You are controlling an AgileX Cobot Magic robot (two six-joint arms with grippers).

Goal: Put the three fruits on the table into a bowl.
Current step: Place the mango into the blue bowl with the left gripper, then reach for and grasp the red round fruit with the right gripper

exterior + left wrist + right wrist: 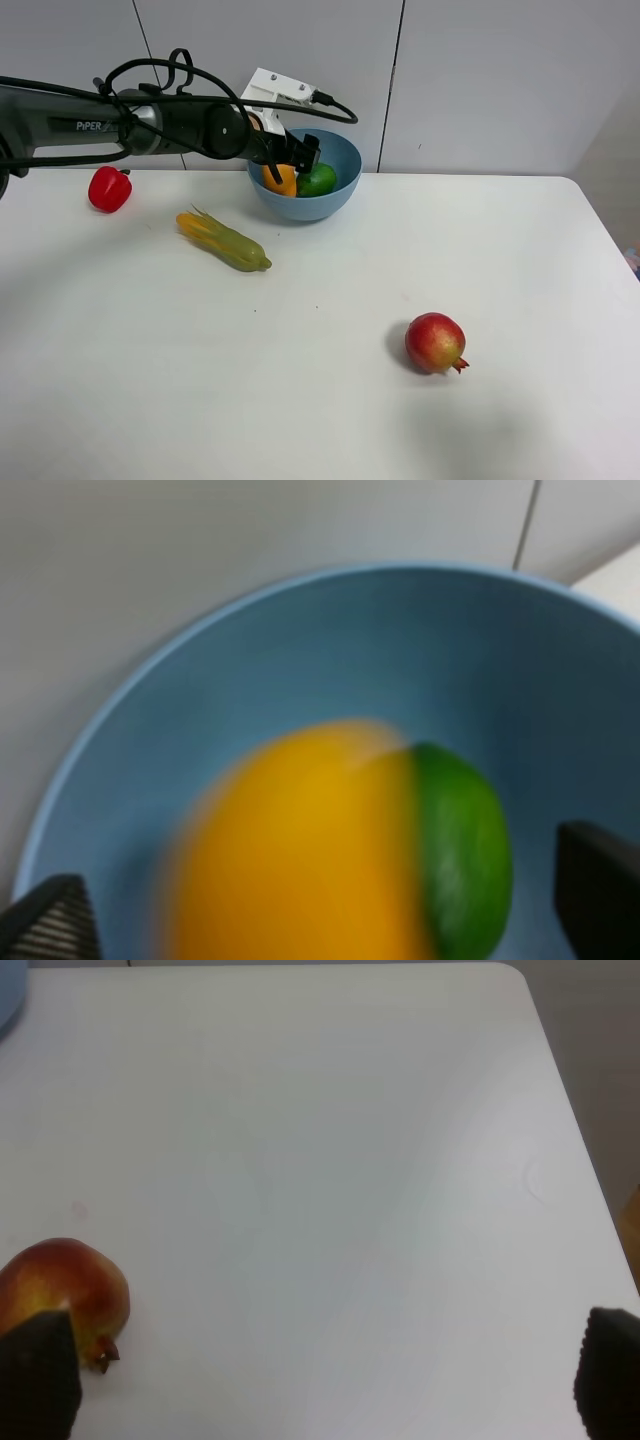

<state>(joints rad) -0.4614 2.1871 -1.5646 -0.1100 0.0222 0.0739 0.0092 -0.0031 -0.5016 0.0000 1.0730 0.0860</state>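
Note:
The light-blue bowl point(335, 190) stands at the back of the white table point(400, 260). Inside it lie the orange-yellow mango point(282, 180) and the green lime point(320, 180), side by side. My left gripper point(295, 158) hovers over the middle of the bowl. In the left wrist view the left gripper point(325, 920) is open, its fingers wide on either side of the blurred mango point(300, 850) and the lime point(465, 860), with the bowl point(300, 650) around them. The red pomegranate point(435, 343) lies on the table at the front right. My right gripper point(325, 1380) is open above the table, with the pomegranate point(65, 1285) by one fingertip.
A small red bell pepper point(109, 189) sits at the back left. A long green-yellow husked vegetable point(225, 240) lies in front of the bowl, to its left. The table's right edge point(600, 230) runs well away from the pomegranate's side.

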